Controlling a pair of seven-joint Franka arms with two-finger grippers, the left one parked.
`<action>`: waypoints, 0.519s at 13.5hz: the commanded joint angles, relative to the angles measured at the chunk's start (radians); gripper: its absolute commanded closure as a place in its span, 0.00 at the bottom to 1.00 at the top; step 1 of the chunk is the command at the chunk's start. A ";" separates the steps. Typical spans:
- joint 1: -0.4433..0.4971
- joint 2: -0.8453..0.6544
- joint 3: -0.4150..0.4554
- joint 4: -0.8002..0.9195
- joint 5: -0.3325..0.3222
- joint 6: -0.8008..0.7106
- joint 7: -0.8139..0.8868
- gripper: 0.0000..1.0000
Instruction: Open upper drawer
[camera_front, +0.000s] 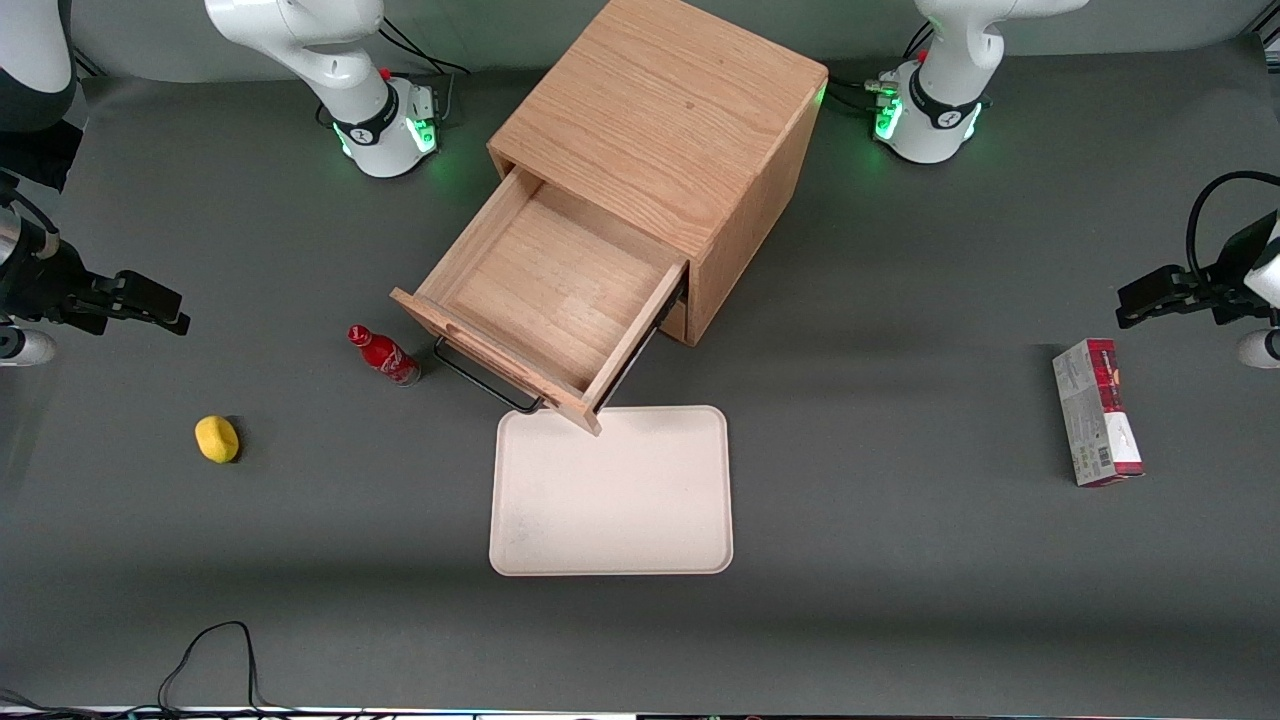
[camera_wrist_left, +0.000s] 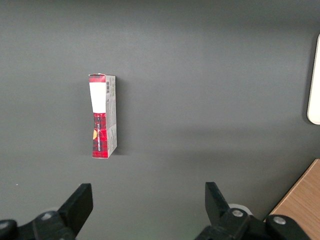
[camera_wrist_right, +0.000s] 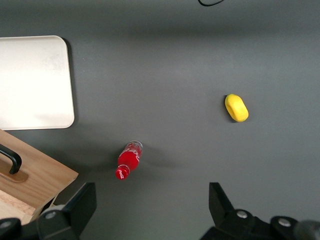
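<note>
I see the upper drawer (camera_front: 548, 300) pulled well out of the oak cabinet (camera_front: 665, 150), front corner overhanging the cream tray (camera_front: 612, 492). My gripper (camera_wrist_right: 150, 212) is parked high over bare mat toward the working arm's end, fingers spread, holding nothing. Judging: rigid wood box, light, slides straight; only sensible grab is the thin black wire handle (camera_front: 487, 385), smooth metal, could slip.

My gripper (camera_wrist_right: 150, 210) was cut off by the wrist view's edge, only its spread fingertips (camera_wrist_right: 80, 202) showing. The upper drawer (camera_front: 548, 290) hid the lower one. The tray (camera_wrist_left: 315, 80) was large but cropped.
</note>
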 joint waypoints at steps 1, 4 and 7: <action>-0.006 -0.005 0.001 0.011 -0.006 -0.017 -0.012 0.00; 0.029 -0.002 -0.028 0.011 -0.009 -0.016 -0.008 0.00; 0.029 -0.002 -0.033 0.012 -0.010 -0.017 -0.009 0.00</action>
